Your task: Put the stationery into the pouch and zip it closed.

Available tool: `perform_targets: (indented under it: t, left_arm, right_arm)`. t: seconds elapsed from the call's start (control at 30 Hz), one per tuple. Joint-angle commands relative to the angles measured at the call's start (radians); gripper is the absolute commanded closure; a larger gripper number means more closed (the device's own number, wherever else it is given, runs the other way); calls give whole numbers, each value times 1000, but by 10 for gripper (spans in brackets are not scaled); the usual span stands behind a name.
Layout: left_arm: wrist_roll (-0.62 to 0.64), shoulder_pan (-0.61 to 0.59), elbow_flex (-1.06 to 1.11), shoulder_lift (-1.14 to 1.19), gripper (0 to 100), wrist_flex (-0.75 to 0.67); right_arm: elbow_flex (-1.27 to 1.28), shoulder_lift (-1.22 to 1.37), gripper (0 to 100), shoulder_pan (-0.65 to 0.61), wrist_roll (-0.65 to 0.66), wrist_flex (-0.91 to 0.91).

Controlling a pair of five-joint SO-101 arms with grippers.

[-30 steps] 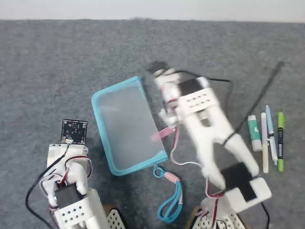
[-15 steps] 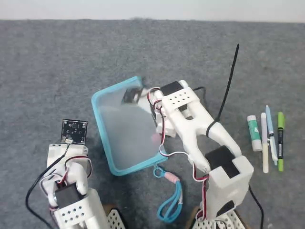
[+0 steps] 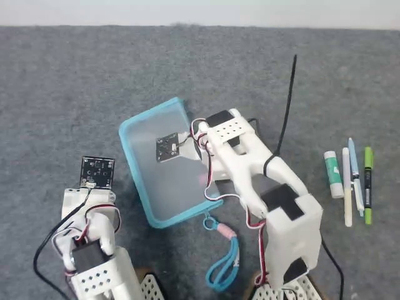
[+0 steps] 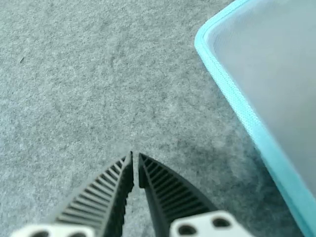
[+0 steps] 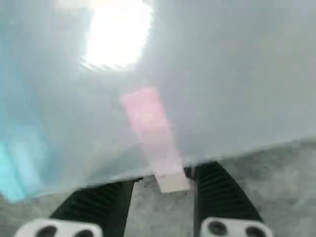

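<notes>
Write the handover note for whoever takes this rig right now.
Left gripper: jaws shut, empty, above the grey table beside the pouch.
Right gripper: at the pouch's edge, jaws apart around the end of a pink piece that lies mostly under the clear panel.
Done: pink piece nearly in.
Left to do: glue stick, white pen, blue pen and green marker, lined up to the right arm's right, go in; then zip shut.

Tabletop (image 3: 94,75) is lit brightly and evenly from overhead, only soft, short shadows are thrown along the pouch (image 3: 178,187) edges, and a strong white glare patch is picked up on its clear face in the right wrist view.
</notes>
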Motion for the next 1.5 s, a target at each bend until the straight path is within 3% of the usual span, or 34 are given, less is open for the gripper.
perform_targets:
  t: [0.0, 0.13, 0.2, 0.37, 0.53, 0.73, 1.07, 1.47]
  left_arm:
    - [-9, 8, -12, -20, 988, -2]
    - [-9, 8, -12, -20, 988, -2]
    - [-9, 8, -12, -20, 988, -2]
    - [-9, 8, -12, -20, 988, -2]
    - [-9, 8, -12, -20, 988, -2]
    - [-9, 8, -12, -20, 988, -2]
    - [-9, 8, -12, -20, 988, -2]
    - [-9, 8, -12, -20, 988, 0]
  right_arm:
    - [-29, 1, 855, -1, 9, -4]
    - [-25, 8, 915, -1, -14, 2]
    - [-29, 1, 988, 4, -94, 1]
    - [-31, -1, 994, 71, -296, -1]
    - [-29, -33, 991, 219, -489, 1]
    - [-25, -125, 991, 496, -749, 19]
    - [-25, -150, 991, 843, -680, 82]
    - [-29, -160, 954, 862, -612, 87]
